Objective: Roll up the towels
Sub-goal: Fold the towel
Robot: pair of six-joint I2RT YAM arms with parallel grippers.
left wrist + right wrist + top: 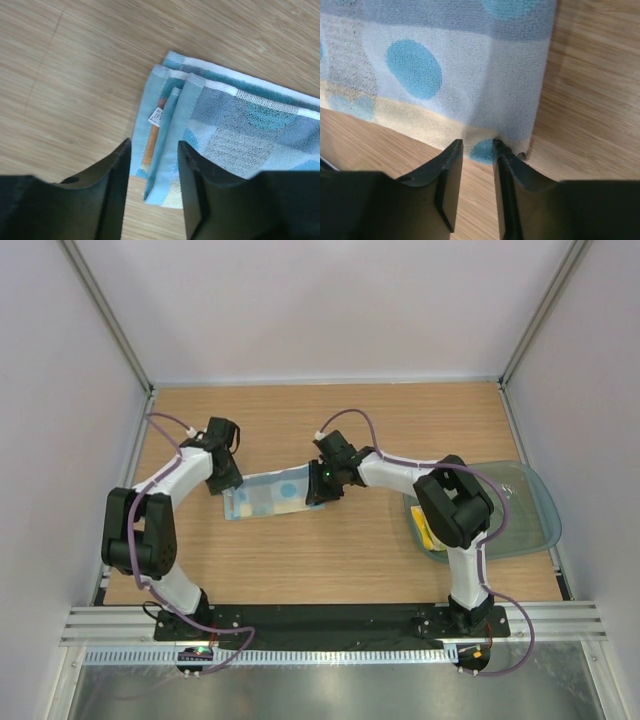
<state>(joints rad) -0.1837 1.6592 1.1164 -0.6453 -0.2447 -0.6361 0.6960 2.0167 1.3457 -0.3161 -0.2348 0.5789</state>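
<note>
- The light blue towel (270, 497) lies on the table (350, 420) folded into a flat strip. Its long axis runs left to right, with the right end angled slightly toward the far side.
- The left pincer (154, 170) stands partly open over the strip's left end, whose layered edges show in the gap; it grips nothing.
- The right pincer (478, 165) is narrowly open at the right end's corner and holds nothing.
- The yellow towel (424, 530) sits in the tub (535, 515) at the right, partly hidden by the arm.
</note>
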